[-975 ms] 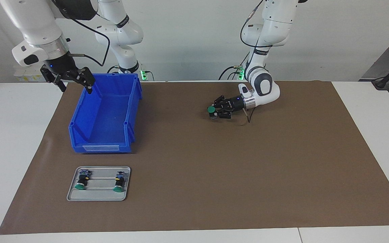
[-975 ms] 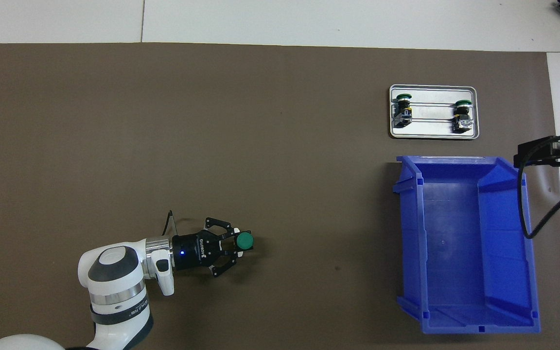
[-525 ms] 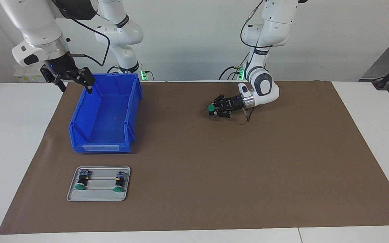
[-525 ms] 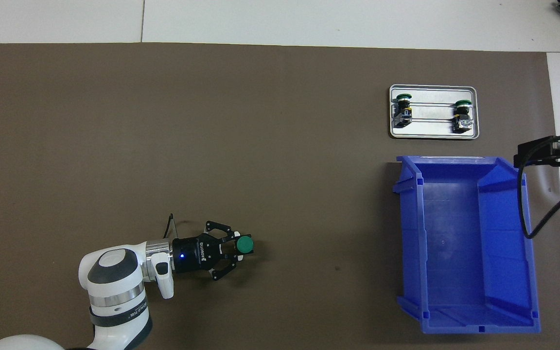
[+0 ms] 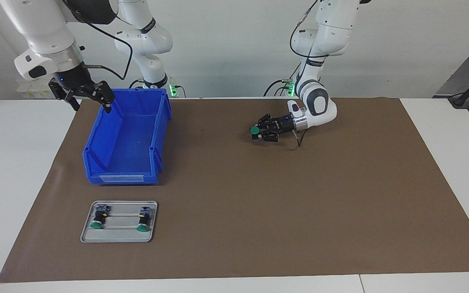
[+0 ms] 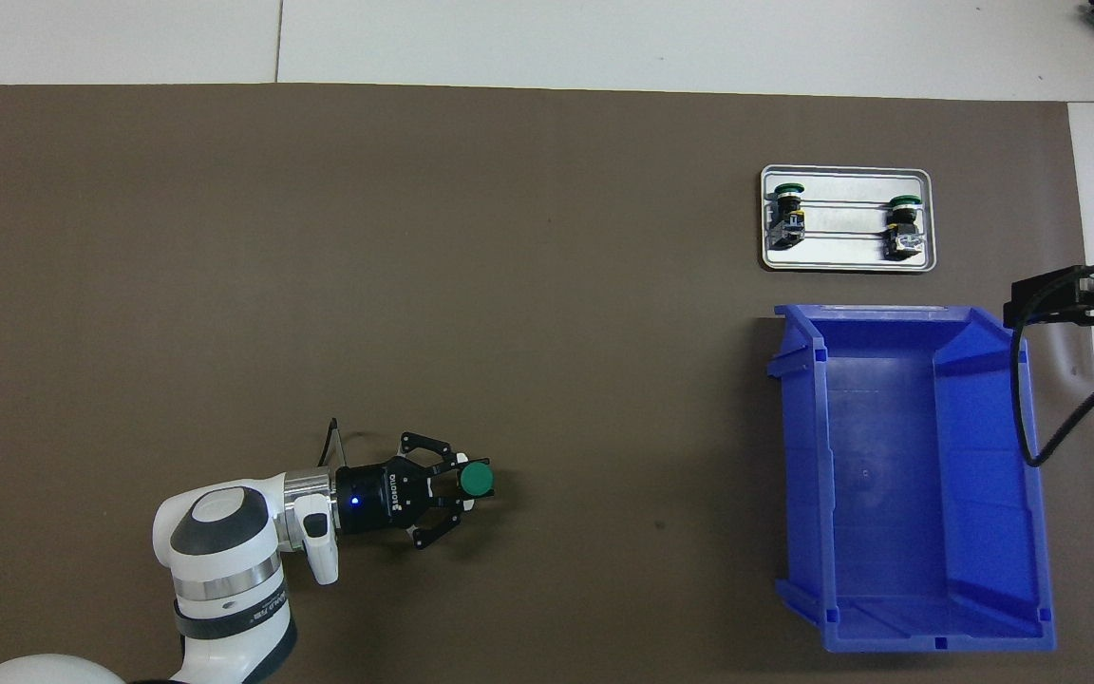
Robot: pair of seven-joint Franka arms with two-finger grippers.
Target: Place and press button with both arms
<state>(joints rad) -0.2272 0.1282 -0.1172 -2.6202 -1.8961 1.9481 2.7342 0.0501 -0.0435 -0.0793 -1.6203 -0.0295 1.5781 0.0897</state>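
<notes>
While it sits low over the brown mat (image 5: 259, 211), well apart from the blue bin (image 5: 126, 138) toward the left arm's end of the table, the left gripper (image 5: 257, 134) has its fingers closed around the body of the button (image 5: 254, 131), and the green cap faces upward, clear of the fingertips. Whether the button's base already touches the mat I cannot tell; it looks at or just above the surface. Such a switch is probably light and rigid hard plastic, not fragile, but its round smooth body could twist or slip in a loose pinch. The squarer base block or the body just under the cap seems the best place to hold, leaving the cap free for pressing. In the overhead view the cap (image 6: 478, 479) sits at the tip of the gripper, between the two fingers, with the links splayed to either side. The right gripper (image 5: 83, 94) waits in the air above the bin's rim, its fingers spread wide and holding nothing. Two more buttons lie on the metal tray (image 5: 118, 238) just beside the bin, farther from the robots.
</notes>
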